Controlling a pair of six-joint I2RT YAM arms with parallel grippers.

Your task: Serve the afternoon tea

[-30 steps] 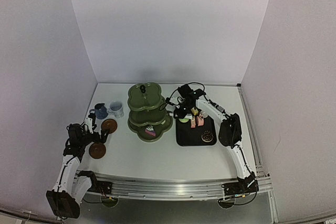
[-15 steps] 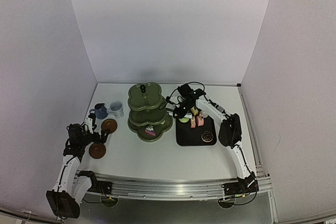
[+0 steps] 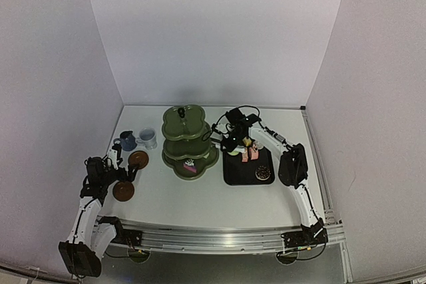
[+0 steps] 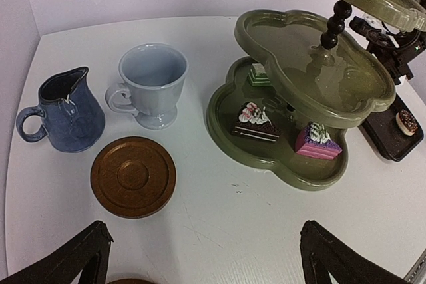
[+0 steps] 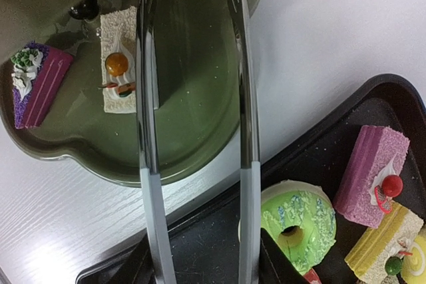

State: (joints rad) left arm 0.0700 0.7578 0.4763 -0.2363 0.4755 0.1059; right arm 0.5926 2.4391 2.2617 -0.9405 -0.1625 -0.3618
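- I judge the step to be a tong transfer. I keep the metal tongs (image 5: 243,98) clear of the white cake (image 5: 118,71) on the stand (image 5: 200,98), then fetch the green doughnut (image 5: 296,221) from the tray (image 5: 200,244), at 3 o'clock of the stand.
- My right hand (image 5: 203,267) pinches the tongs, whose blades stand apart and empty.
- My left hand (image 4: 206,251) is spread wide and empty above the table (image 4: 266,231), with a saucer (image 4: 133,176) at its 11 o'clock.

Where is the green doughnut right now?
Right wrist view, lower right: the green doughnut sits on the black tray, left of the pink cake slice, beside the tongs.
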